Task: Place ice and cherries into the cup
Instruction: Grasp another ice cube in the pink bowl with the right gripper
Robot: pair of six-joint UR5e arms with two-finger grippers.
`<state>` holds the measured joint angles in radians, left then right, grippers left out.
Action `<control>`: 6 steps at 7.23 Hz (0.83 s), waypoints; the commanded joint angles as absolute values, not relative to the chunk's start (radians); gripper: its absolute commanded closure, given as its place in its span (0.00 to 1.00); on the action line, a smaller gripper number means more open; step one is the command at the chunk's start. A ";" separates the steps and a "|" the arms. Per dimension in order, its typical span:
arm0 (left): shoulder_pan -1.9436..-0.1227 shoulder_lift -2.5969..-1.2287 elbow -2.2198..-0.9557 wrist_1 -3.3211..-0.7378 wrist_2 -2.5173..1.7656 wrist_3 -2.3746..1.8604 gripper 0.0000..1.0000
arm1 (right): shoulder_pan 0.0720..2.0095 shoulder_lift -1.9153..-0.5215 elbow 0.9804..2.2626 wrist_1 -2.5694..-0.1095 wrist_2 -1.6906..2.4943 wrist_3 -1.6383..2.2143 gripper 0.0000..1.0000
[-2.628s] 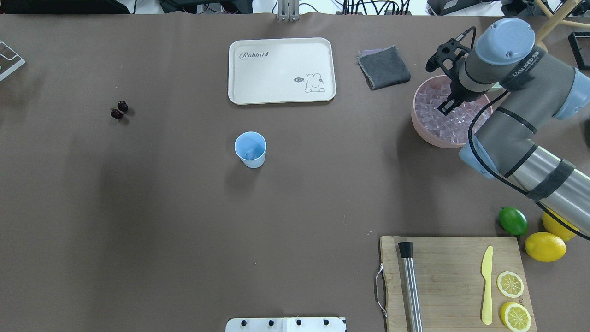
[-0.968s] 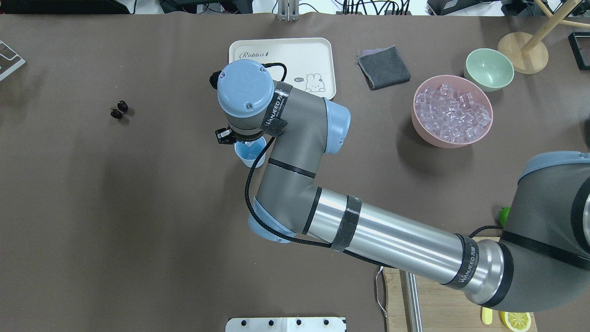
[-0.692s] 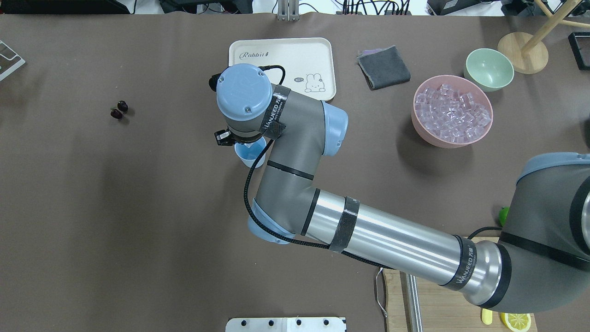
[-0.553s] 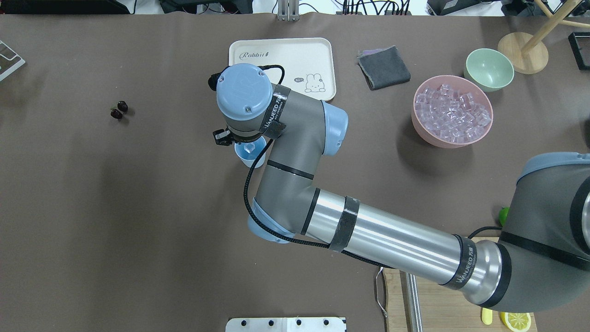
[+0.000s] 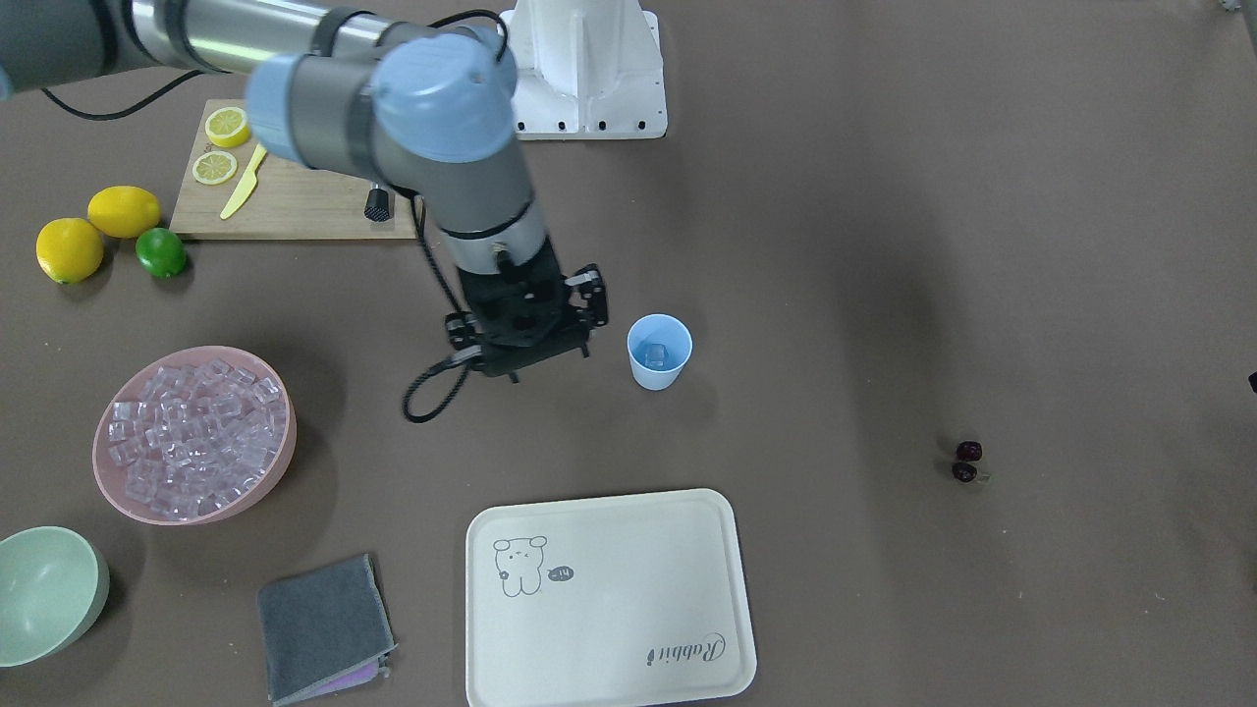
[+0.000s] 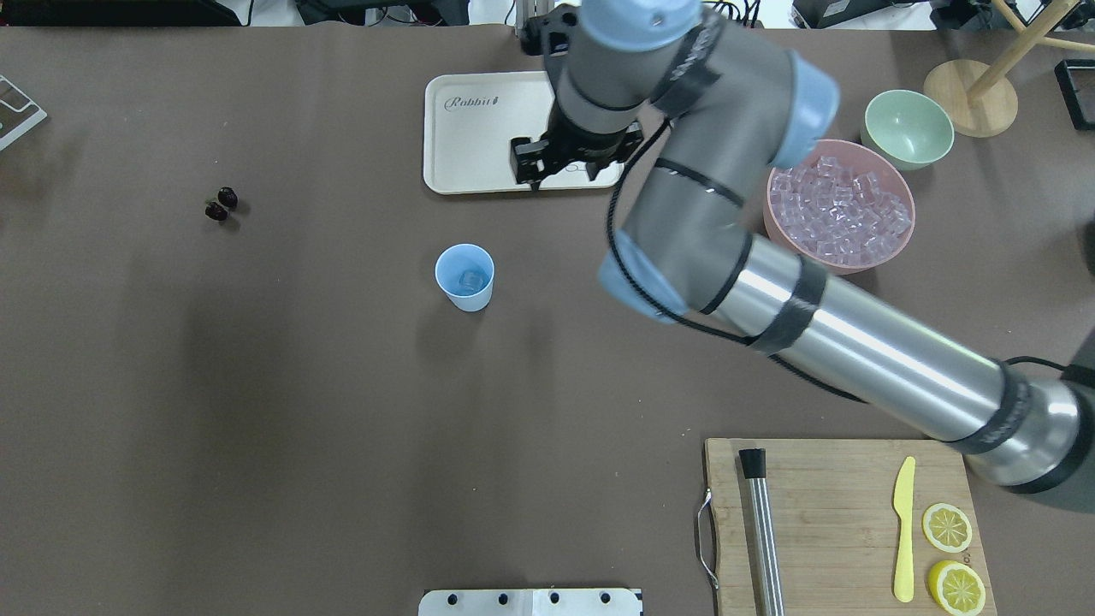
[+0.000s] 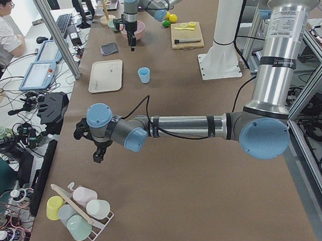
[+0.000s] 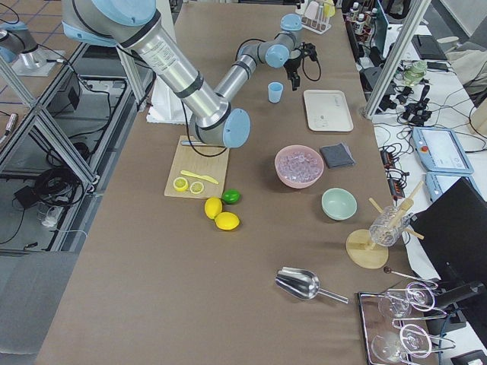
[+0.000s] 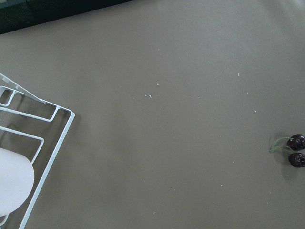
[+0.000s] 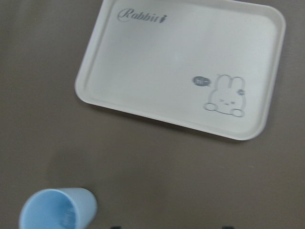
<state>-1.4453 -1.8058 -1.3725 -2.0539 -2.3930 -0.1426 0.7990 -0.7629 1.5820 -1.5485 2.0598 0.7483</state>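
The light blue cup (image 6: 464,276) stands upright mid-table with a clear ice cube in it; it also shows in the front view (image 5: 659,351) and the right wrist view (image 10: 57,210). More ice fills the pink bowl (image 6: 838,210). The cherries (image 6: 221,204) lie as a pair far left on the table, and show in the left wrist view (image 9: 295,149). My right gripper (image 6: 571,164) is open and empty, raised over the bare table in front of the tray, to the right of the cup (image 5: 525,358). My left gripper (image 7: 98,152) shows only in the left exterior view; it is empty, but I cannot tell whether it is open or closed.
A cream tray (image 6: 479,128) lies behind the cup. A grey cloth (image 6: 712,125) and a pale green bowl (image 6: 907,128) sit at the back right. A cutting board (image 6: 838,513) with knife and lemon slices is front right. A wire rack (image 9: 28,143) is near the left wrist.
My right gripper went from the pink bowl to over the cup and let an ice cube drop in. It has since moved away right and back, in front of the tray.
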 commanded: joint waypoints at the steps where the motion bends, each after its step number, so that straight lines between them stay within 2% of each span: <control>1: -1.445 -1.805 -1.370 -2.054 -2.393 -0.143 0.03 | 0.972 -1.072 1.754 -1.603 2.137 0.382 0.24; 3: -1.440 -1.806 -1.377 -2.059 -2.393 -0.146 0.03 | 0.976 -1.156 1.729 -1.597 2.033 0.250 0.24; 6: -1.427 -1.805 -1.373 -2.088 -2.393 -0.173 0.03 | 0.923 -1.125 1.631 -1.562 1.932 0.247 0.25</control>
<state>-1.4336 -1.8056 -1.3712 -2.0802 -2.3930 -0.1673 0.9354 -1.1395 1.6768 -1.5864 1.9710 0.2545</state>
